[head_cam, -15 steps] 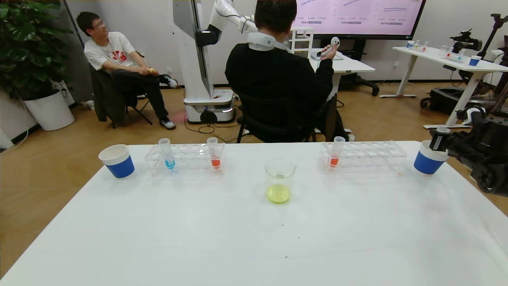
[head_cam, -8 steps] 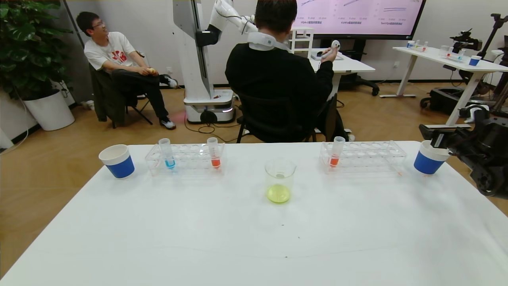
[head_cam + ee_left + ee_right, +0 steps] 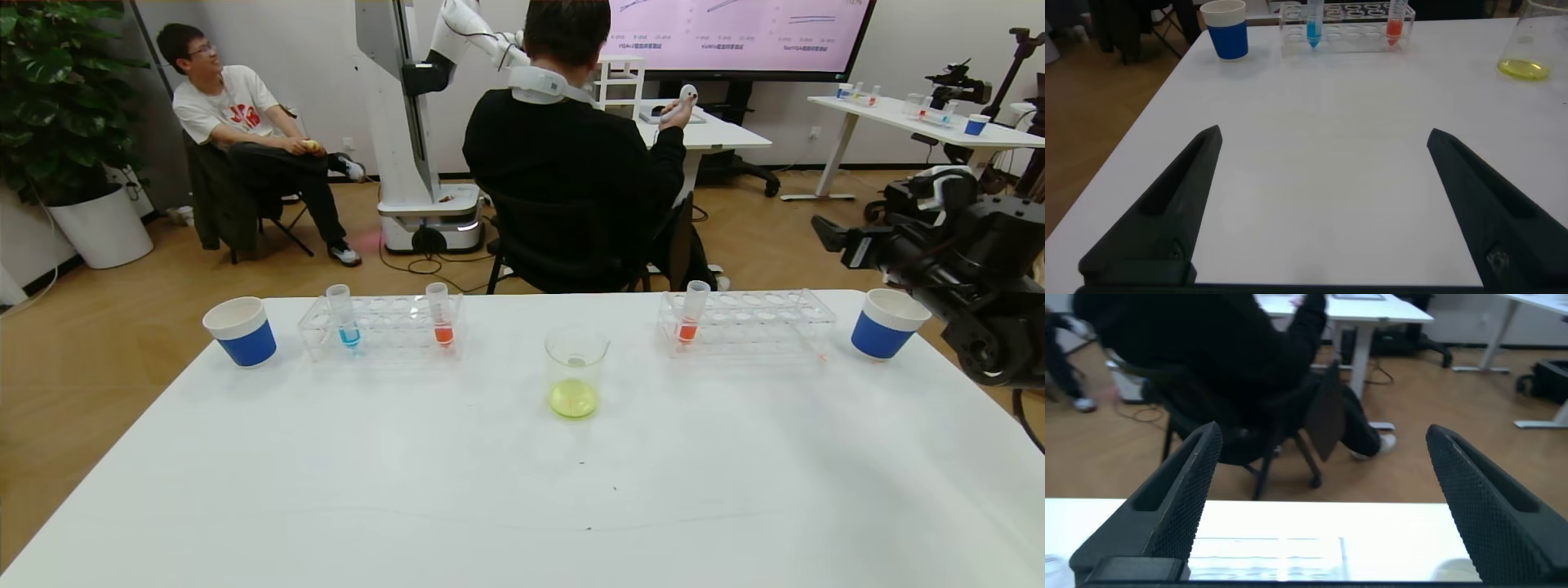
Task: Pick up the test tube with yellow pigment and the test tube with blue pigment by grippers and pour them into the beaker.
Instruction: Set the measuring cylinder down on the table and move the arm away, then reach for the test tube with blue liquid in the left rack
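cyan-filled test tube with blue pigment (image 3: 345, 317) stands upright.

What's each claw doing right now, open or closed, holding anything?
Left claw: open, empty, low over the white table.
Right claw: open, empty, raised near the right blue-and-white paper cup.

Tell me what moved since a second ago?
The right gripper rose from just above the right paper cup and swung left, fingers open and empty. Whether it dropped a tube in the cup can't be seen. The beaker with yellow liquid, the blue tube, both racks and the left cup stayed put.
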Available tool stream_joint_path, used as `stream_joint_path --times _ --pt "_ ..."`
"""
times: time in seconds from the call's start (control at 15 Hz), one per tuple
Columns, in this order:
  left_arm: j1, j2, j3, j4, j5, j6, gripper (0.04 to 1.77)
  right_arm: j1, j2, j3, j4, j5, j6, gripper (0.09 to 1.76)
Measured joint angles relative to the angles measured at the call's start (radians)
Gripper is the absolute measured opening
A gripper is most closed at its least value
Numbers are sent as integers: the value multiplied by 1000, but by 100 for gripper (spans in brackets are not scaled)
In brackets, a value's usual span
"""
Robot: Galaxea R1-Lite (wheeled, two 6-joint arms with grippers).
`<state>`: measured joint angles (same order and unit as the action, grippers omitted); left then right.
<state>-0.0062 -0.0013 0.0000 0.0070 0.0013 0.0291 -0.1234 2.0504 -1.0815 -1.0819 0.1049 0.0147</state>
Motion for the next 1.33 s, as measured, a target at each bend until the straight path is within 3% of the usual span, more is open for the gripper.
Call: stream_joint_path --times 0.2,0.4,1.07,1.33 --pt "0 0 0 0 0 0 175 156 -160 101 27 -37 -12 174" --pt "0 0 0 0 0 0 175 221 -349 172 104 -65 -31 174" --pt "0 0 0 0 0 0 175 227 -1147 284 607 -64 -109 174" --pt "0 0 0 0 0 0 175 228 -1459 337 843 -60 -206 174"
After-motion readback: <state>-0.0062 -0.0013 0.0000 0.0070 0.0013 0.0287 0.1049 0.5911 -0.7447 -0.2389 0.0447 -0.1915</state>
